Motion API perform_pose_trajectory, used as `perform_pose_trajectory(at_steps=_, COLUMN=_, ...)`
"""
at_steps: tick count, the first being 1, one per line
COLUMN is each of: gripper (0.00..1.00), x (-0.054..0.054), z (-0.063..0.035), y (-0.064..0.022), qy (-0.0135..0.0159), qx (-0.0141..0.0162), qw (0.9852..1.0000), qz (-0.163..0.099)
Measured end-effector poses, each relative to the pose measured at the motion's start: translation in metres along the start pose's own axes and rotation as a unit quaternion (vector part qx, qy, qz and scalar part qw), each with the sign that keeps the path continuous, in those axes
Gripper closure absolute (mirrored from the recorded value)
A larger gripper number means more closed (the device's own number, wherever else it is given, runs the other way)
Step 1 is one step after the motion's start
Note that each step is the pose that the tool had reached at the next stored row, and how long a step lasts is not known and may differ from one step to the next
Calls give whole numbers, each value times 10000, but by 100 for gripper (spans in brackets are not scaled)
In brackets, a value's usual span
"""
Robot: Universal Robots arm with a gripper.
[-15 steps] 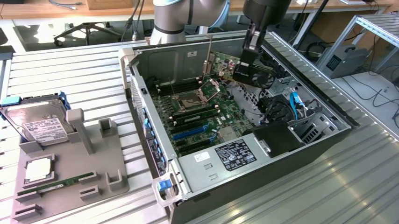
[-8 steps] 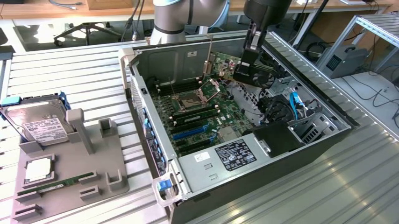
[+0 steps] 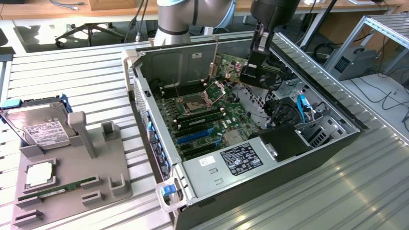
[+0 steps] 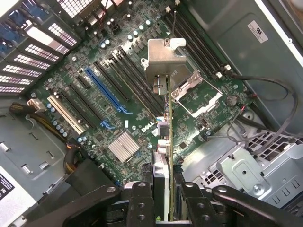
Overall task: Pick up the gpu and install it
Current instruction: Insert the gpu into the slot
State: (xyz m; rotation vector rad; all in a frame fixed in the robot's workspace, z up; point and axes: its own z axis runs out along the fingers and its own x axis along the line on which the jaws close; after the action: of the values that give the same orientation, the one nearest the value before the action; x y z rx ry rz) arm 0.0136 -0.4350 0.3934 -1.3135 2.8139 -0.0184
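Slatted metal desk (image 3: 76, 76). At its edge on the exterior view's left: hard drive (image 3: 41, 125) with a white label, standing in the far end of a grey holder (image 3: 96, 177). On the same holder, toward the desk's near corner, a processor chip (image 3: 39, 173) lies flat, with a green memory stick (image 3: 56, 188) just beside it in a slot. Mid-desk: computer case (image 3: 160, 143) on its side, lid off, motherboard (image 3: 204, 120) exposed. Processor socket (image 3: 191, 103) sits toward the far side of the board, the blue slot (image 3: 193, 136) toward the near side, and the power supply (image 3: 236, 160) fills the case's near end. Toward the exterior view's right, the arm (image 3: 176, 19) reaches down over the case's far side. The pincer (image 3: 259, 60) is closed partway onto the gpu (image 3: 259, 74), one finger on each face. The card hangs in the air above the board, clear of every slot, not seated. Wrist view: gpu (image 4: 168, 142) is seen edge-on between the black fingers (image 4: 142, 201), its pale metal bracket (image 4: 163, 64) at the end away from the pincer (image 4: 166, 201), over the board between the blue slot (image 4: 106, 90) and the processor socket (image 4: 196, 92).
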Motion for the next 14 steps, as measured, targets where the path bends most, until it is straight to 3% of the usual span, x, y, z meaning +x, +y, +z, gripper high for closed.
perform_pose_trajectory(at_steps=14, gripper=73, x=-20, z=1, y=-24, qy=-6, qx=-6, qw=9998, qz=-220)
